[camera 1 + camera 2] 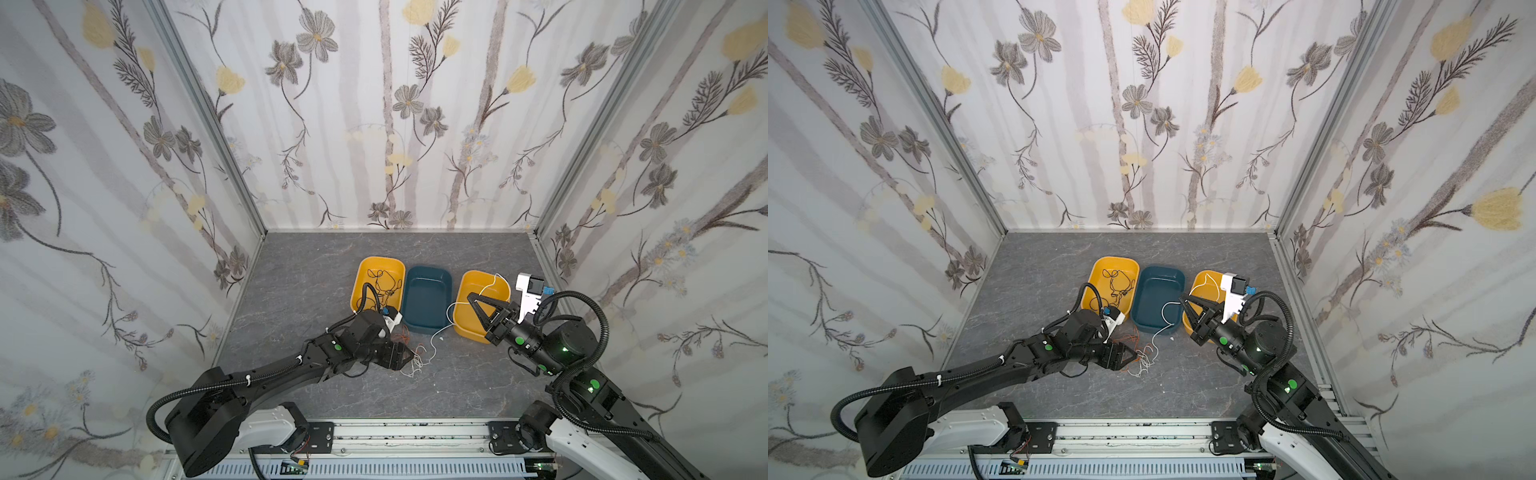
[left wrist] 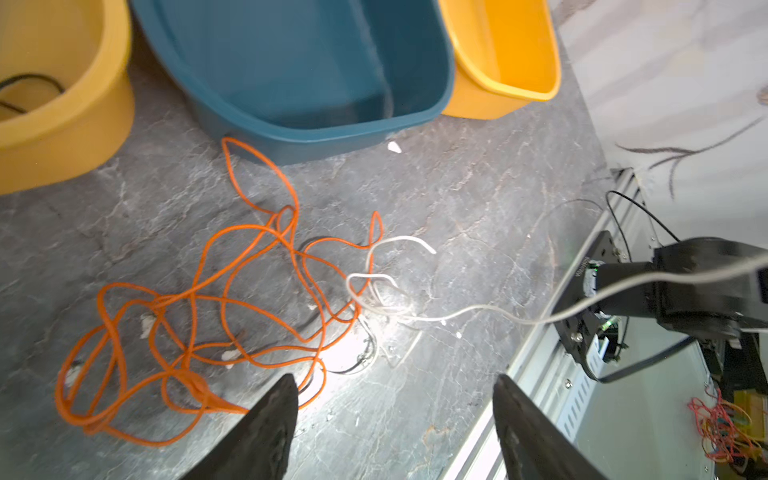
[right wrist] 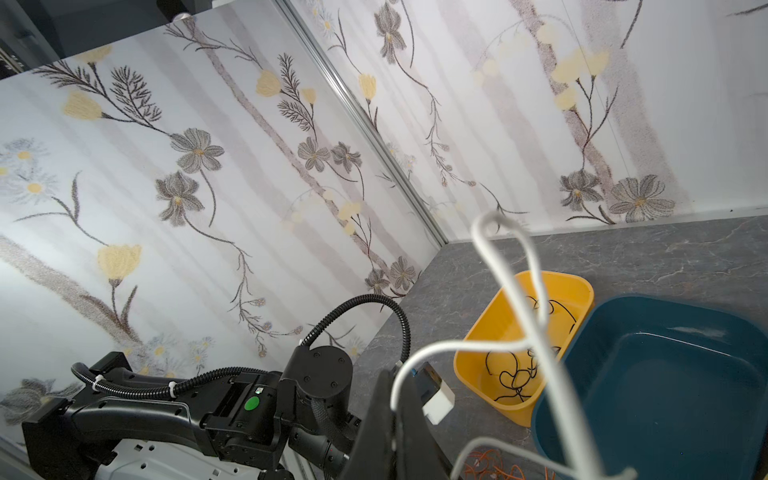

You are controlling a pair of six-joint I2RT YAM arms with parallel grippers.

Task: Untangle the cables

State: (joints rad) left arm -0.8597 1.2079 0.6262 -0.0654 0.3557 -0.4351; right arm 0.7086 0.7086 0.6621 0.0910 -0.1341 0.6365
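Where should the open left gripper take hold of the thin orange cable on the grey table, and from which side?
Probably at the narrow loop of the thin orange cable that reaches toward the teal plastic tray: it lies flat, well apart from the thin white cable. Come straight down with the left gripper, jaws across the loop.

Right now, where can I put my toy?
Bare table behind the blue tray and left of the yellow tray holding black cable. The blue tray is bare, a white cable hanging by it. Crowded in front: the tangle.
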